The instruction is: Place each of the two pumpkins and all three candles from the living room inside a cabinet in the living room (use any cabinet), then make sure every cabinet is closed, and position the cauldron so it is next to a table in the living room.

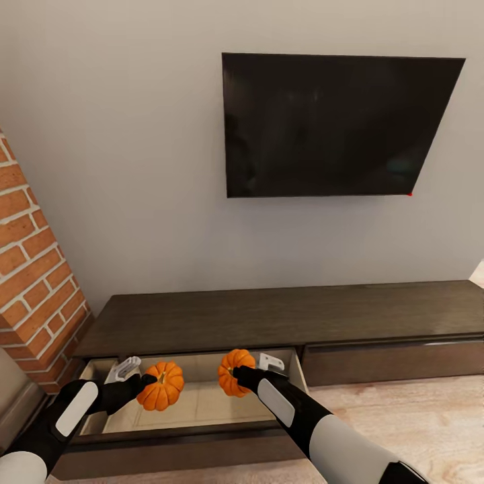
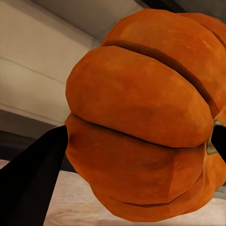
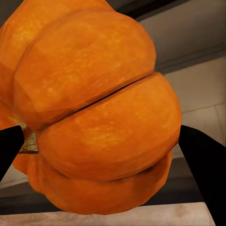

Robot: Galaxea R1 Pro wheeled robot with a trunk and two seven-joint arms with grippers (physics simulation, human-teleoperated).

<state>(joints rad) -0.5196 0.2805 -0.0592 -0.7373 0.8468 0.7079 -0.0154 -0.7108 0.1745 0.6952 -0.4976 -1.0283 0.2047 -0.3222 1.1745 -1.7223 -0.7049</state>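
Both your end effectors, left (image 1: 142,388) and right (image 1: 236,376), are clamped on pumpkins (image 1: 161,386) (image 1: 234,372), open cabinet drawer (image 1: 202,403) directly below each — lower straight down, release.

The cabinet (image 1: 282,316) stands on the floor (image 1: 430,417) against the wall (image 1: 134,168), running from the brick column (image 1: 33,269) at its left end out past the right edge of the head view. The TV (image 1: 329,124) hangs on the wall above the cabinet's middle. The cabinet's left drawer (image 1: 202,403) stands pulled out toward the robot; the drawer front to its right sits flush. Two pumpkins hang over the open drawer, side by side and apart: the left pumpkin (image 1: 161,386) in the left pincer (image 1: 142,383) near the drawer's left half, the right pumpkin (image 1: 234,372) in the right pincer (image 1: 238,374) nearer its back right corner.
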